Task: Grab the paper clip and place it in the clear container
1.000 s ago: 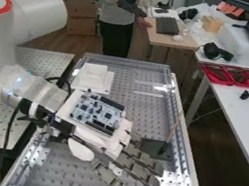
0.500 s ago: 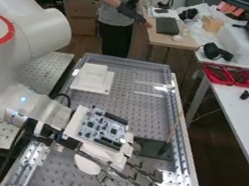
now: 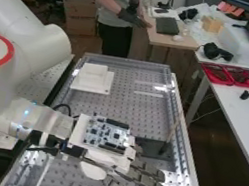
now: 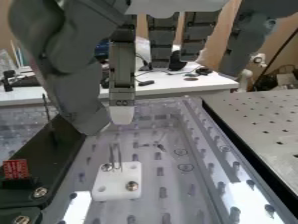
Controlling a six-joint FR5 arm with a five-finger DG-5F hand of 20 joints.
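Hand: high view has the hand (image 3: 137, 177) low over the near half of the clear-walled tray (image 3: 189, 177), fingers extended, nothing seen in its grip.
Thumb gap: in the wrist view the hand (image 4: 122, 70) has its thumb tip close to one straight fingertip, so narrow there; other fingers spread apart.
Paper clip: thin upright wire loop, looks like the paper clip (image 4: 120, 156), at the white mount (image 4: 116, 193), apart from the fingertips.
Mount: sits on the tray's perforated floor, bright screw heads on it.
Loose bit: small dark-tipped item (image 4: 160, 147) near the mount, type unclear.
Circuit board: circuit board (image 3: 106, 134) on the back of the hand, face up.
White blocks: stacked white blocks (image 3: 92, 79) farther up the tray, well apart from the hand.
Rod: thin brown rod (image 3: 172, 132), slightly tilted, dark lower end at the dark plate (image 3: 148, 147), just beyond the fingers.
Side table: white table (image 3: 235, 111) beside the tray, red trays (image 3: 229, 76) on it.
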